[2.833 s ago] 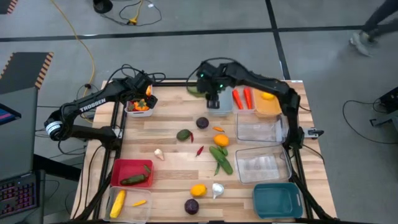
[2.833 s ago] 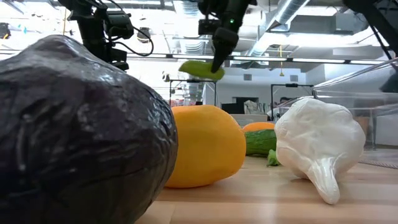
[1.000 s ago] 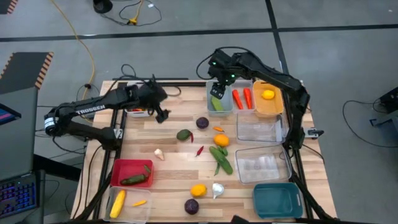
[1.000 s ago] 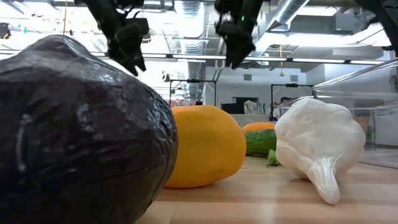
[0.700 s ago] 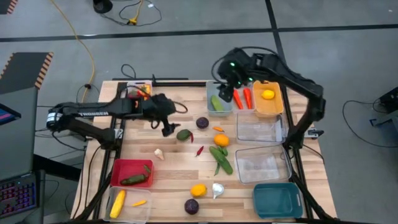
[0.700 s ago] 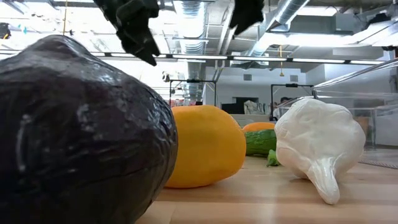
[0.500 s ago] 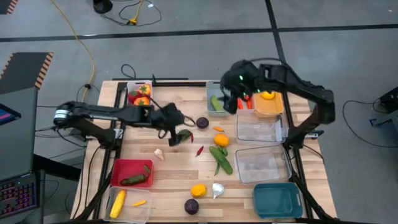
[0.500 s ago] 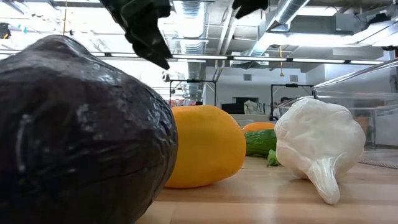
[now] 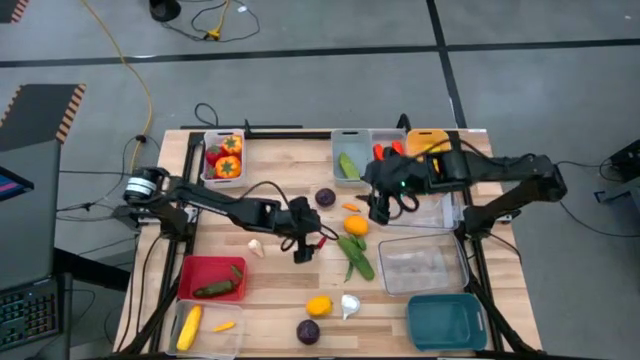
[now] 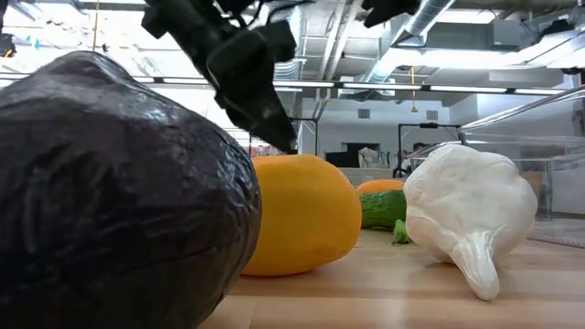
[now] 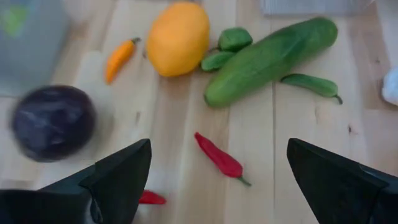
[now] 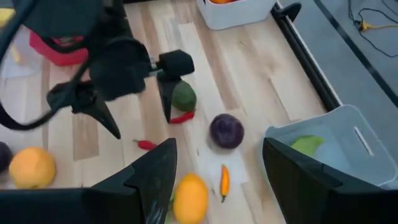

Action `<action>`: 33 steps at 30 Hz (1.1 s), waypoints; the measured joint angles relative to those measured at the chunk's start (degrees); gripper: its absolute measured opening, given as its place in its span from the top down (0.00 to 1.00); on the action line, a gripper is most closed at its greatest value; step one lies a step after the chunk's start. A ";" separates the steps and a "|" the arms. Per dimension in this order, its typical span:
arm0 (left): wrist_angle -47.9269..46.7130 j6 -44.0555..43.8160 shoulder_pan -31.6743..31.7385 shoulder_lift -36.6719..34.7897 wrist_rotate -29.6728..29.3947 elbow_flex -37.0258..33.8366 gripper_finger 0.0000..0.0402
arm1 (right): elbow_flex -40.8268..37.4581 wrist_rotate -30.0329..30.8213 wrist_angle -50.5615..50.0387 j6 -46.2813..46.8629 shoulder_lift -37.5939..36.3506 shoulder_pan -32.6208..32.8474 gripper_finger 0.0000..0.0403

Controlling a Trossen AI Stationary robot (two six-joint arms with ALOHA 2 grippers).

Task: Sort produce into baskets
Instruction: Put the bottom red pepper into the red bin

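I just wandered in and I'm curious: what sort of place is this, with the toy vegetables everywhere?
Probably a robotics lab or workshop. Two dark robot arms work over a wooden table, cables trail across a bare grey floor, and exposed ceiling pipes show behind.

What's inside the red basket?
The red basket holds one dark green cucumber, lying along its near wall. A slim green chili pepper also shows inside; whatever the cucumber covers cannot be seen.
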 joint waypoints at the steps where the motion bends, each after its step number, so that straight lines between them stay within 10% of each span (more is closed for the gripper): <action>1: 0.87 -0.51 -0.16 0.96 -0.01 0.00 0.11 | -1.54 0.68 1.04 0.52 -0.55 0.84 0.34; 33: 6.95 -5.49 -0.87 13.84 -2.14 0.09 0.54 | -19.35 2.48 26.26 8.41 2.55 14.78 0.34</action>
